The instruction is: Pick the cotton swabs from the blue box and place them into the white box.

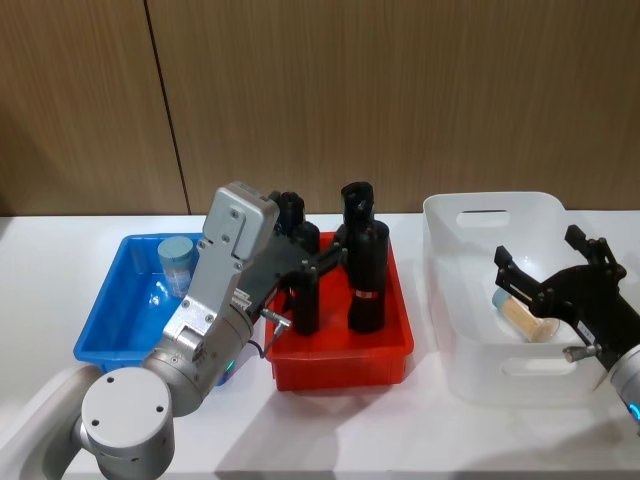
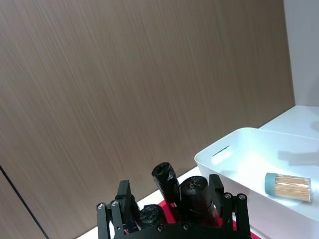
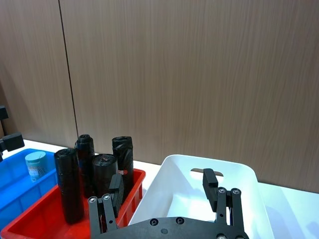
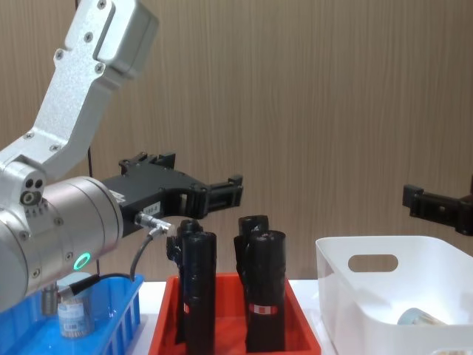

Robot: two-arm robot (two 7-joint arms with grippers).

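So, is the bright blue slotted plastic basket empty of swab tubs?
No, one clear cylindrical cotton swab tub with a pale blue lid stands upright inside the blue basket, near its far wall.

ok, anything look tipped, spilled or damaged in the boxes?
One cotton swab tub lies on its side in the white box; the other tub stands upright in the blue box. No spill or damage visible.

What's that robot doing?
It is sorting cotton swabs. One small clear tub with a pale blue lid lies in the glossy white bin, under the open right gripper. A second tub stands in the bright blue slotted basket. The open left gripper hovers over the red tray of black cylinders.
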